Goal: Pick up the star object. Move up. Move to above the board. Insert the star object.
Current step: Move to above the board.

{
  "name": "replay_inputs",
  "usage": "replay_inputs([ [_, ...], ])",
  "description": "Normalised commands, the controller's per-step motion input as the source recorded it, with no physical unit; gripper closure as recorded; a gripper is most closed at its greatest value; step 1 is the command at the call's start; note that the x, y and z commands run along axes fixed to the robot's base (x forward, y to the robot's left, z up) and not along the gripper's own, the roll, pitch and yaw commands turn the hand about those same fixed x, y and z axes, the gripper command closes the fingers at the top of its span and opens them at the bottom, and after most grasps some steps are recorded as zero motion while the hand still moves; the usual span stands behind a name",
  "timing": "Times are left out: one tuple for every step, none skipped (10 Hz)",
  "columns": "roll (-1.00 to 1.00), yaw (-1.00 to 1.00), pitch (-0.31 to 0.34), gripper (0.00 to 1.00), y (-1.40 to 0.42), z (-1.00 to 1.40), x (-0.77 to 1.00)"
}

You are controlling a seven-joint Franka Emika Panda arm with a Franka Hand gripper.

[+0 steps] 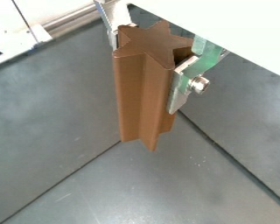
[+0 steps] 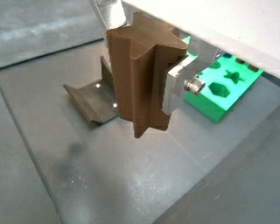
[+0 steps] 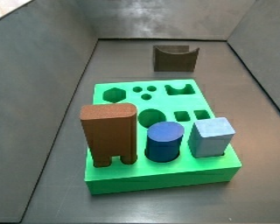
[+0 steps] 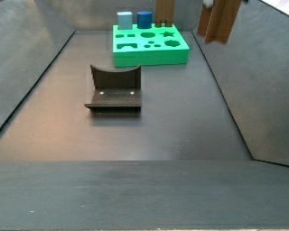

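Observation:
The star object [image 1: 140, 92] is a tall reddish-brown post with ridged sides. My gripper [image 1: 145, 74] is shut on it, with silver fingers [image 1: 181, 86] pressed on two sides, as both wrist views show [image 2: 133, 83]. The post hangs upright, clear of the floor. In a side view the star object [image 4: 219, 20] is raised beside the board's right end, not over it. The board [image 4: 148, 47] is a bright green block with shaped holes; its star hole [image 2: 234, 77] is open. The gripper and star are out of view in the side view of the board [image 3: 119, 179].
A brown arch block [image 3: 108, 133], a blue cylinder [image 3: 164, 142] and a light blue cube [image 3: 212, 136] stand in the board. The dark fixture [image 4: 115, 90] stands on the floor near the board, also seen in a wrist view [image 2: 94, 101]. Grey walls enclose the floor.

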Motion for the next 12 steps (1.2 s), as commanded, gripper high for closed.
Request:
replay_inputs([
  [0.0,0.01,0.074,1.0,0.02,0.43,0.01],
  [0.02,0.01,0.075,1.0,0.02,0.22,0.0],
  [0.49,-0.67,0.156,1.0,-1.0,0.2,0.25],
  [0.48,-0.61,0.147,1.0,-1.0,0.19,0.26],
  [0.39,-0.41,0.125,1.0,-1.0,0.2,0.25],
  [0.2,-0.25,0.089,1.0,-1.0,0.2,0.26],
  [0.08,-0.1,0.078,1.0,-1.0,0.2,0.26],
  [0.04,-0.05,0.082,1.0,-1.0,0.2,0.26],
  [0.01,-0.03,0.098,1.0,-1.0,0.2,0.27],
  [-0.01,-0.01,0.118,1.0,-1.0,0.21,0.28],
  [0.0,-0.01,0.125,1.0,-1.0,0.21,0.29],
  [0.0,0.0,0.122,1.0,-1.0,0.21,0.3],
])
